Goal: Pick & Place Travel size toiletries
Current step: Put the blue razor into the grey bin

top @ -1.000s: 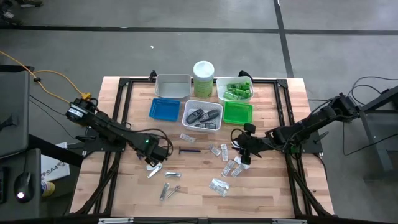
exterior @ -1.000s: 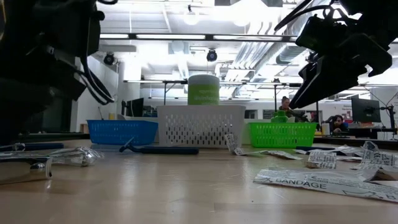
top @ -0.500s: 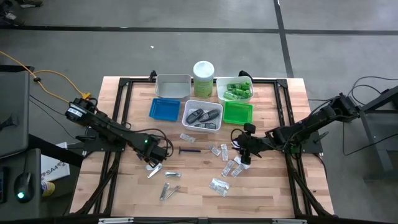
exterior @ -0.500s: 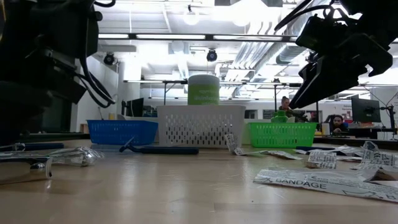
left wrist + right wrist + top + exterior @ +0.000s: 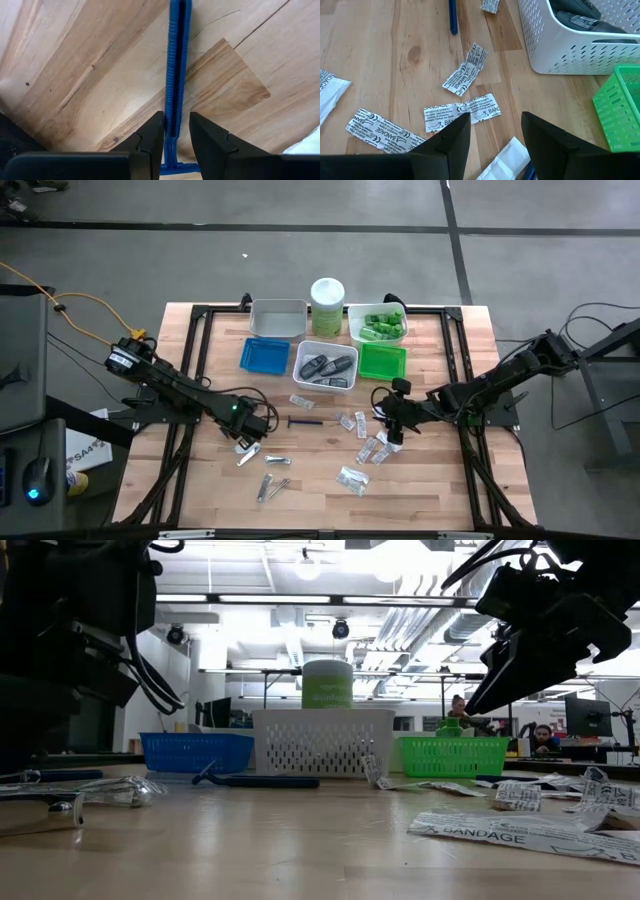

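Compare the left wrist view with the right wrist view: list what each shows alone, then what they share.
Left wrist only: the left end effector with its fingers closing around a blue razor handle.

Right wrist only: the right end effector, open and empty, above bandage packets, plus the white basket holding dark grey cases and the green basket.

Both: the wooden tabletop. A blue razor appears in each; it is not the same one.

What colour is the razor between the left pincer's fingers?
Blue razor, ridged handle; clearest in the left wrist view.

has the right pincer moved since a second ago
No. In the high view the right pincer sits the same way beside the green tray, above the bandage packets.
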Action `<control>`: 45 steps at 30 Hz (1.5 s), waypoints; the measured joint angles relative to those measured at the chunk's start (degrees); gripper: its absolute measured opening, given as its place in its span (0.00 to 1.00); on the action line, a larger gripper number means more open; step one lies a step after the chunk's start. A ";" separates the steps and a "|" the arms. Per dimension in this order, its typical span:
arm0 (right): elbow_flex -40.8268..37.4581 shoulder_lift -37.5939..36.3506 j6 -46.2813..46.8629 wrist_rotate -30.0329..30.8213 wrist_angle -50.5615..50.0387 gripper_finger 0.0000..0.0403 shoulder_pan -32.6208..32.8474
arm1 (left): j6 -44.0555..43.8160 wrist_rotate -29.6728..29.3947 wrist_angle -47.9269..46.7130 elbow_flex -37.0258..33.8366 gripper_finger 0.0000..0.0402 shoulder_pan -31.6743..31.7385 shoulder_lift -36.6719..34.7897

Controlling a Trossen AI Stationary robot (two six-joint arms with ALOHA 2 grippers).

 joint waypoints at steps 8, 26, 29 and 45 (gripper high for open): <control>0.00 0.00 0.00 -0.04 0.26 0.42 0.00 | -2.64 2.37 4.65 -5.29 0.23 0.07 -0.37; 0.02 0.00 -0.02 -0.04 0.72 0.42 -0.02 | -3.68 2.82 3.73 -3.79 0.05 0.07 -0.43; 0.04 0.00 -0.19 -0.07 0.72 0.42 0.00 | -1.25 1.19 1.21 -0.16 0.07 0.08 -0.43; 0.02 0.00 -2.99 0.00 3.74 0.42 -0.02 | 28.75 -19.73 -7.85 20.70 0.06 17.50 -3.01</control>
